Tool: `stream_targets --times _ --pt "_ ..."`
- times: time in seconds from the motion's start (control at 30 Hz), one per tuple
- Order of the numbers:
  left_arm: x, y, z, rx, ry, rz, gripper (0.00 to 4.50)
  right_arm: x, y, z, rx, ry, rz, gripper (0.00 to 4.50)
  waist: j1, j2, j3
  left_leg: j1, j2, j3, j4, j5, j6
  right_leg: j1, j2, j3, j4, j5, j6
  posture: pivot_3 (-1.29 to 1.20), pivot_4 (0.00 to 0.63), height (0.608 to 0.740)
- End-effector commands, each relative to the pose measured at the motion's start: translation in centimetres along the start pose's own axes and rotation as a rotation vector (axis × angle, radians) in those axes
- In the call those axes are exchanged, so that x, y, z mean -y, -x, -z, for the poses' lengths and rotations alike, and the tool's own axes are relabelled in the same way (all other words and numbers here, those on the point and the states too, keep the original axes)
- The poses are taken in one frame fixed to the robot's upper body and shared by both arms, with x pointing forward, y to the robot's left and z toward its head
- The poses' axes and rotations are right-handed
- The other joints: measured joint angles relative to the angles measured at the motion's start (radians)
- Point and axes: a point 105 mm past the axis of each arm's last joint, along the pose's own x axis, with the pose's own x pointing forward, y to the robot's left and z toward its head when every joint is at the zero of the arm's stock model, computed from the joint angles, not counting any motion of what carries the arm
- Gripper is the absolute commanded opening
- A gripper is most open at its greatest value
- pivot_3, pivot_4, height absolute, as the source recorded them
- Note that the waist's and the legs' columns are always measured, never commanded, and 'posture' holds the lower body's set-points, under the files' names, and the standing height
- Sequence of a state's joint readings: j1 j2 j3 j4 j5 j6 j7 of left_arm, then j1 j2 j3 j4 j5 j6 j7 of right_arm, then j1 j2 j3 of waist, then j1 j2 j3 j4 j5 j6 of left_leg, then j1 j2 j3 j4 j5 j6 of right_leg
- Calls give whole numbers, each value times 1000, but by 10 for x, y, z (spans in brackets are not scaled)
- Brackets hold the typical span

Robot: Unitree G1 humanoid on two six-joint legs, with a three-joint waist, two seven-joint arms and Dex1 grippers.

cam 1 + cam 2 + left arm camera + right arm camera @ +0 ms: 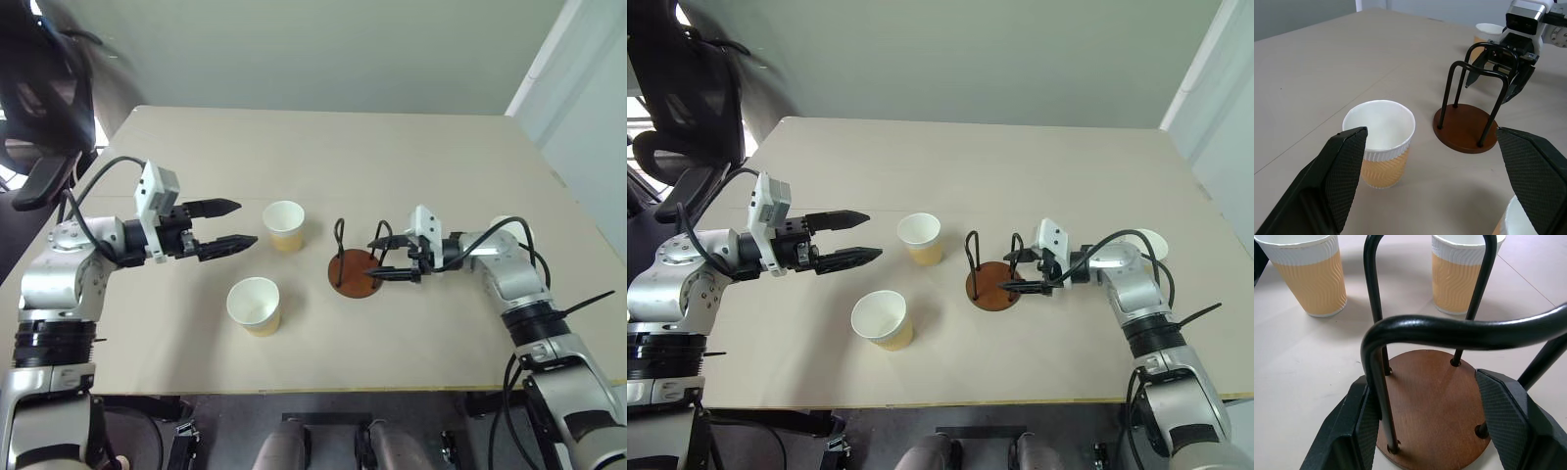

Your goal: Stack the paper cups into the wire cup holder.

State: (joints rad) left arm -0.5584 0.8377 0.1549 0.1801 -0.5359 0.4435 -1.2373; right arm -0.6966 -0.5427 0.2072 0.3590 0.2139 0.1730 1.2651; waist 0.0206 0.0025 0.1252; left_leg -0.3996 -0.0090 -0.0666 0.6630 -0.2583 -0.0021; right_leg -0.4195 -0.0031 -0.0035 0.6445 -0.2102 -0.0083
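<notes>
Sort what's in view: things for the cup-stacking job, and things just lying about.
For the job:
- far cup
- near cup
- third cup, behind the right arm
- wire holder, empty
- left gripper, open
- right gripper, at the holder

Lying about:
- black chair beside the table

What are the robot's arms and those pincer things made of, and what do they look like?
Both arms are silver-grey metal segments with black joint rings and loose black cables. Each ends in a white boxy camera block and two black tapering fingers: left gripper, right gripper. The finger pads are finely textured.
</notes>
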Motion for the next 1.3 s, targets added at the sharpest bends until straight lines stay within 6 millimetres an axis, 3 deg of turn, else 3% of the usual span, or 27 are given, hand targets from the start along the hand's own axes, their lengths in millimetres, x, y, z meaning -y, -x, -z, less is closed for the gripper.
stream_targets --times 0.03,0.27,0.63,0.93,1.3 --pt "3 2 -8 15 -39 7 4500 -9 15 -7 -10 9 -57 3032 2 0 0 0 0 0 0 0 0 0 0 0 0 0 0 0 150 740" --pt "3 -1 -9 14 -47 33 4500 0 40 -12 -61 22 -19 3032 0 0 0 0 0 0 0 0 -2 0 0 0 1 0 0 0 150 740" --pt "-1 -8 -12 37 -40 10 4500 17 61 -23 -59 18 83 3032 -2 0 0 0 1 0 0 2 0 0 0 0 0 1 -1 0 150 740" --pt "-15 -7 -20 -32 -149 -34 4500 23 64 -27 -43 20 116 3032 1 0 0 0 1 0 0 2 1 0 0 0 0 1 -1 0 150 740" --pt "-12 -19 -16 -148 -337 46 4500 22 63 -33 -29 33 114 3032 1 0 0 0 1 0 0 2 3 0 0 0 0 2 -1 0 150 740"
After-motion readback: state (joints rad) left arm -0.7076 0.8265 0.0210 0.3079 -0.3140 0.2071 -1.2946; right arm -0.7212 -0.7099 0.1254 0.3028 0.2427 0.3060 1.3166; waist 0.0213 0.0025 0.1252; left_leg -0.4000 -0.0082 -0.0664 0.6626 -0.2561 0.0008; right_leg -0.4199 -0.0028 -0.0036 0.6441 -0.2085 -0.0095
